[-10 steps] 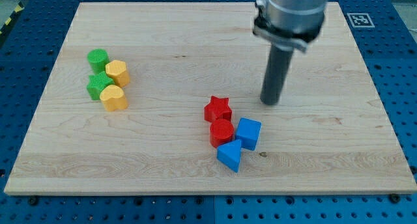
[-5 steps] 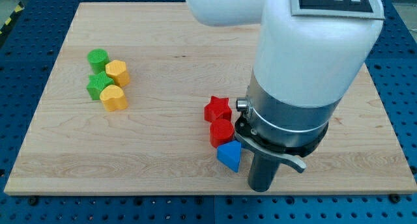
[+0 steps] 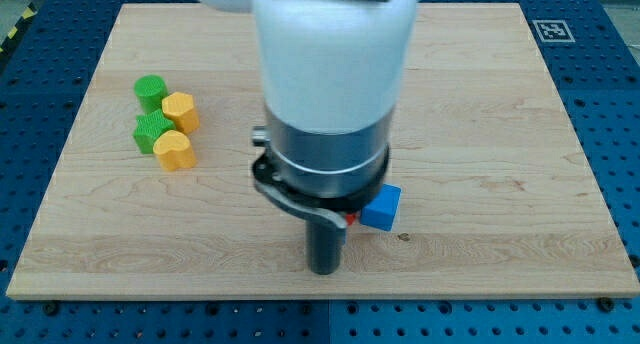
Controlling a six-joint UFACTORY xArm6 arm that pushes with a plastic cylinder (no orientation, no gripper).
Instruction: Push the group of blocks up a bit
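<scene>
Blue cube was seen beside my tip, up-right of it; a red sliver showed, other grouped blocks hidden. Fingers: none fitted.

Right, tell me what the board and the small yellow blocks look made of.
The board looks like pale, matte wood: grain lines run across it. The two yellow blocks look like matte plastic, possibly 3D-printed, judging by faint ridges; hard to confirm. My tip sits far from them.

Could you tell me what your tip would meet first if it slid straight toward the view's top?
Likely the block group around the blue cube; my tip sits just below it, but my arm hides most of it.
</scene>
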